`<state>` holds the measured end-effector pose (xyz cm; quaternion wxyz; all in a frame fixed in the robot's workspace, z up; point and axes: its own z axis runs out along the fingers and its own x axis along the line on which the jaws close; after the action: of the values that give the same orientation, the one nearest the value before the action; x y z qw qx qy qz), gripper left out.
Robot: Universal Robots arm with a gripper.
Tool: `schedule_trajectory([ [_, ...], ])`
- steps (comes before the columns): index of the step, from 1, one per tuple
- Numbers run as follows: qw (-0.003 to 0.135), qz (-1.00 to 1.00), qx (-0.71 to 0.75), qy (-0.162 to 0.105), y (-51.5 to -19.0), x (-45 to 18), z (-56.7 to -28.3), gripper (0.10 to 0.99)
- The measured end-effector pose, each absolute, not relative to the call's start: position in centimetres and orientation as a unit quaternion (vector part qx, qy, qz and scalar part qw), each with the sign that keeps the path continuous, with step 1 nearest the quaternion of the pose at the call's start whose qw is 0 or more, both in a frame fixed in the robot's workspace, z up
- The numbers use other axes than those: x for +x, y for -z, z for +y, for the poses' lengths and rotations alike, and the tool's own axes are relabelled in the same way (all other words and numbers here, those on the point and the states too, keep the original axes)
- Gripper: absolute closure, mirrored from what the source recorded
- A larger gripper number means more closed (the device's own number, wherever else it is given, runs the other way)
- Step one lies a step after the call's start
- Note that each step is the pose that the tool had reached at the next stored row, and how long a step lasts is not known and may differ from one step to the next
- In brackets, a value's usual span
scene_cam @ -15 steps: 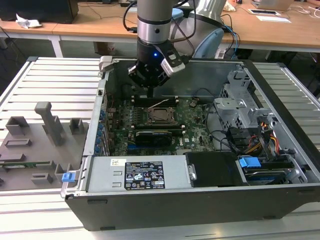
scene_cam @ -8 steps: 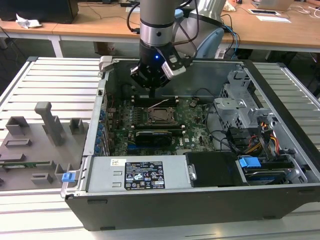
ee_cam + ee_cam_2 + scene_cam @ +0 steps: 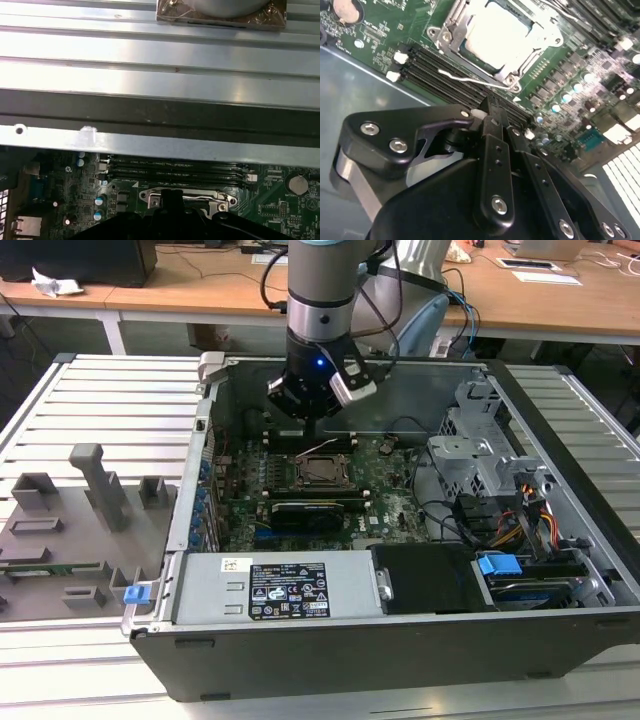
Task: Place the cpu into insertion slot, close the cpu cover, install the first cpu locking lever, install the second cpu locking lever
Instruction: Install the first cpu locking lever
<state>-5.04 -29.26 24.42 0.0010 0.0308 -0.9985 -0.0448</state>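
Note:
The cpu (image 3: 495, 32) lies in the insertion slot (image 3: 322, 471), its bright metal top facing up. The cpu cover (image 3: 451, 27) lies flat around the chip as a silver frame. A thin wire locking lever (image 3: 470, 80) stands free along the socket's edge, next to the black memory slots (image 3: 445, 75). My gripper (image 3: 492, 106) hangs just beside that lever, over the memory slots, with its black fingers (image 3: 493, 150) shut and nothing between them. In the exterior view the gripper (image 3: 318, 430) sits right behind the socket. In the first wrist view the socket's rim (image 3: 186, 196) shows past the gripper body.
The motherboard (image 3: 385, 495) lies in an open computer case (image 3: 560, 640). A grey drive cage (image 3: 480, 455) and cables stand at the exterior view's right, and a power supply (image 3: 280, 590) sits along the front. A long black card (image 3: 318, 512) lies in front of the socket.

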Motion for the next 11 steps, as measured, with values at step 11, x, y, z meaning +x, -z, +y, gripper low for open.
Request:
schedule_trajectory([
  [11,0.001,-0.998,0.033,0.045,-23.0,-4.1,-28.8,0.98],
])
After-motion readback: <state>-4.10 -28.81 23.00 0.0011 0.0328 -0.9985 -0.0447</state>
